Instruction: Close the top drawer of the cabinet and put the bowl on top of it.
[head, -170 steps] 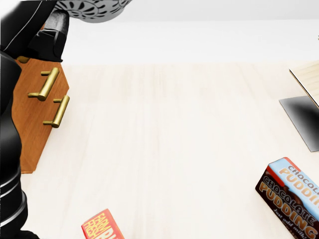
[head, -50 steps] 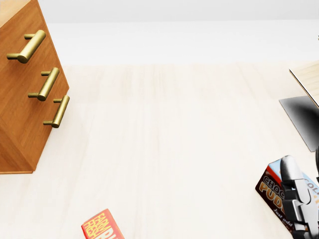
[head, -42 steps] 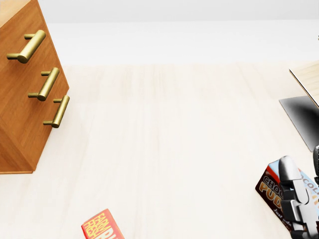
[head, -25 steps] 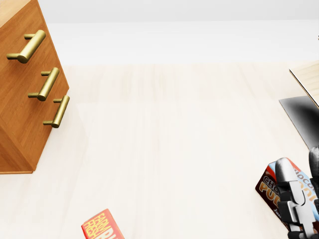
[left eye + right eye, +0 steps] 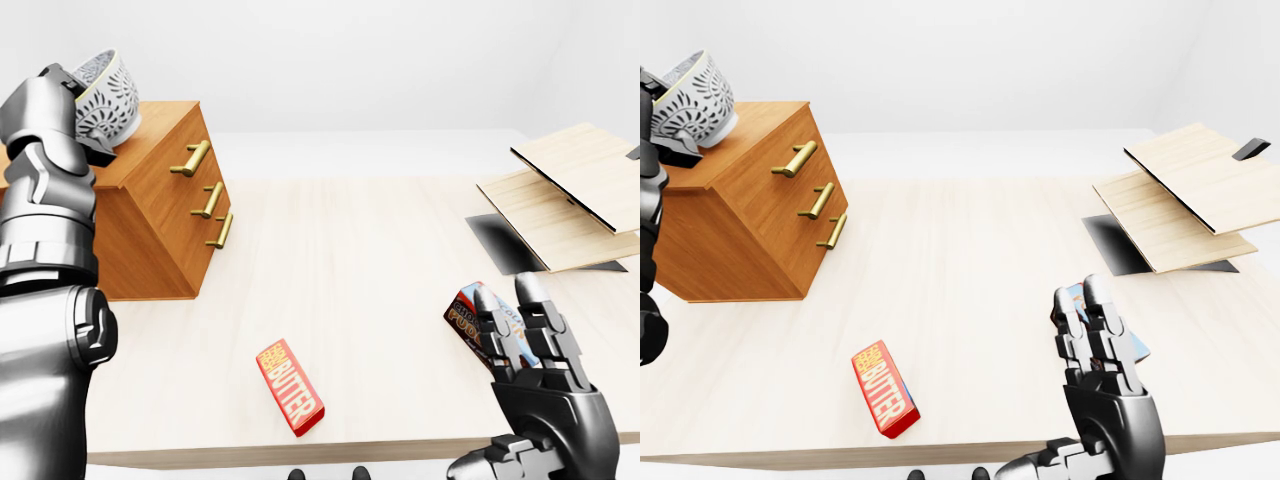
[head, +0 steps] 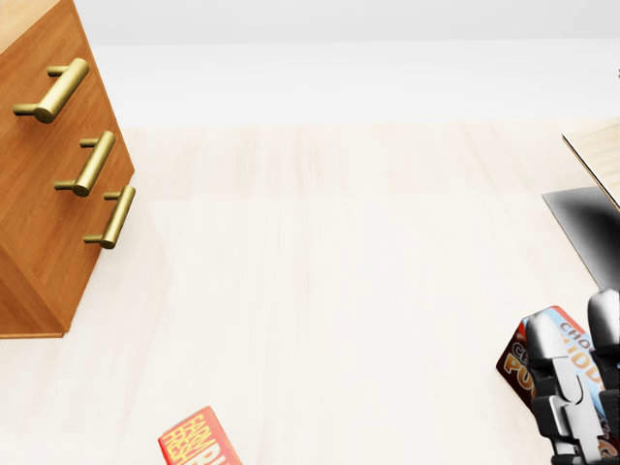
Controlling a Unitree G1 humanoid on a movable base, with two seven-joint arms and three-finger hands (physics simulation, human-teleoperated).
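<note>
In the left-eye view the wooden cabinet [image 5: 150, 225] stands at the left of the table, and all three brass-handled drawers sit flush, the top drawer [image 5: 180, 160] included. The white patterned bowl [image 5: 108, 92] rests slightly tilted on the cabinet's top, at its left end. My left hand [image 5: 68, 112] is against the bowl's left side, with a dark finger under its base and others at the rim. My right hand [image 5: 512, 308] stands open at the lower right, fingers pointing up and holding nothing.
A red butter box [image 5: 290, 388] lies near the table's bottom edge. A chocolate pudding box [image 5: 468, 316] lies behind my right hand. Stacked wooden boards [image 5: 570, 190] over a dark plate [image 5: 498, 240] fill the right side.
In the head view my right hand has shifted slightly left at the bottom right. The left arm and bowl that covered the cabinet 3.4 s ago are out of that view.
</note>
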